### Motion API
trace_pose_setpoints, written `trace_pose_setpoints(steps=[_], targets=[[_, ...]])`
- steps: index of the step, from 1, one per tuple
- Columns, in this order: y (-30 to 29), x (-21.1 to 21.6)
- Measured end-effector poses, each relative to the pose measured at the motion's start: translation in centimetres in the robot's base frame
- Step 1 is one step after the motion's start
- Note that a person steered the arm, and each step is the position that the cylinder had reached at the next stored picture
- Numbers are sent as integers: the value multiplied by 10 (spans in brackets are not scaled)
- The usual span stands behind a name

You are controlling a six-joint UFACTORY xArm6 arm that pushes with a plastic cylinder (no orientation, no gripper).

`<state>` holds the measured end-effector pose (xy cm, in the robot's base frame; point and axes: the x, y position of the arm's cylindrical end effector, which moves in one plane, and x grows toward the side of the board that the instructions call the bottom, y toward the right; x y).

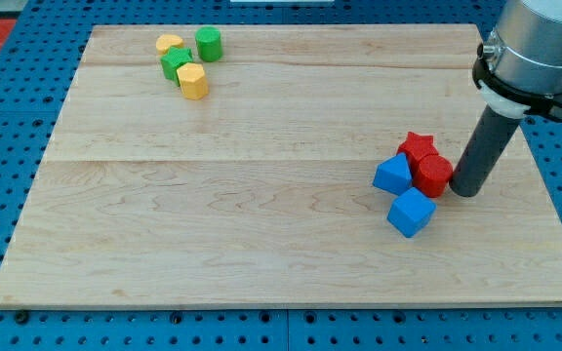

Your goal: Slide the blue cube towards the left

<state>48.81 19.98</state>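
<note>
The blue cube (411, 212) lies at the view's right, below a small cluster of blocks. Just above it sit a blue wedge-like block (392, 174), a red star block (418, 146) and a red cylinder-like block (432, 175), all touching one another. My tip (464, 191) rests on the board just right of the red cylinder-like block, up and to the right of the blue cube, with a small gap to the cube. The rod rises to the arm's grey body at the view's top right.
At the view's top left stands a group: a yellow flat block (169, 43), a green cylinder (209, 44), a green block (175, 63) and a yellow block (193, 81). The wooden board (222, 214) lies on a blue pegboard.
</note>
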Motion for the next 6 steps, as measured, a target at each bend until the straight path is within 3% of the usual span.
trace_pose_setpoints(steps=[3,5,6], targets=[[1,28],[-93,29],[-149,10]])
